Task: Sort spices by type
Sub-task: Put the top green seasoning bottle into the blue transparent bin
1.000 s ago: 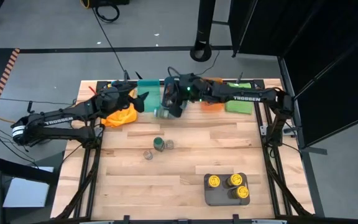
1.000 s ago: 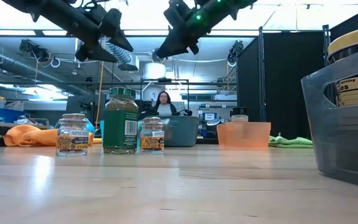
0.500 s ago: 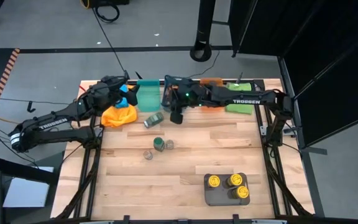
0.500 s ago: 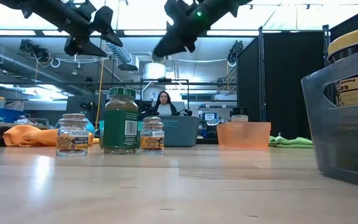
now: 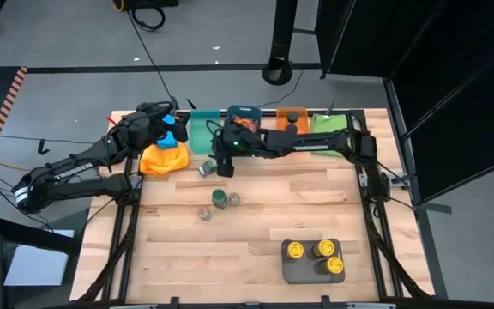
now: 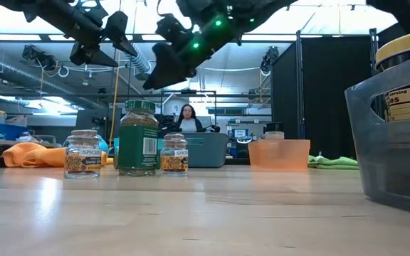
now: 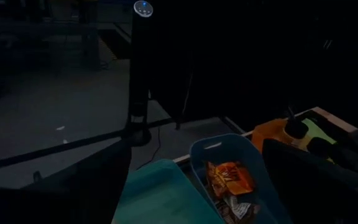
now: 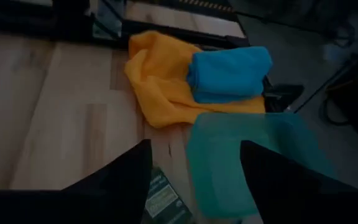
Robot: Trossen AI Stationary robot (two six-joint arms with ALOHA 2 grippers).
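Right gripper [image 5: 219,165]: has swung further toward the left half of the surface [image 5: 264,206] since half a second ago and now hangs over a fallen jar [image 5: 206,168]. In the right wrist view its two dark fingers [image 8: 120,177] stand well apart with nothing between them, the jar's label just visible below the gap.

Left gripper [image 5: 171,123]: at the far edge above the blue cloth [image 5: 171,137], much where it was half a second ago. Whether its jaws are open I cannot tell.

Fallen jar: lies on its side just in front of the teal bin [image 5: 202,130], unchanged from half a second ago.

Standing jars: a green-lidded jar [image 6: 139,138] with two small grey-lidded jars [image 6: 83,153] flanking it, mid-surface, positions unchanged. The word "SPICES" reads on both small jars; the smaller print is too fine to read.

Grey tray [image 5: 309,271]: at the near edge, holding three yellow-lidded jars [image 5: 295,250]. In the low view it is cut off at the picture's edge; one jar label shows "serving" and a "0", the rest hidden.

Blue bin [image 7: 241,180]: holds an orange foil packet [image 7: 230,177]; its printing is illegible and the contents below are dim.

Orange bin [image 6: 279,153] and green cloth [image 5: 331,126]: at the far right of the surface.

Yellow cloth [image 8: 160,87]: beside the blue cloth.

Arm lettering: "TROSSEN" on the left arm [image 5: 63,172].

Person [image 6: 188,119]: seated in the room behind.
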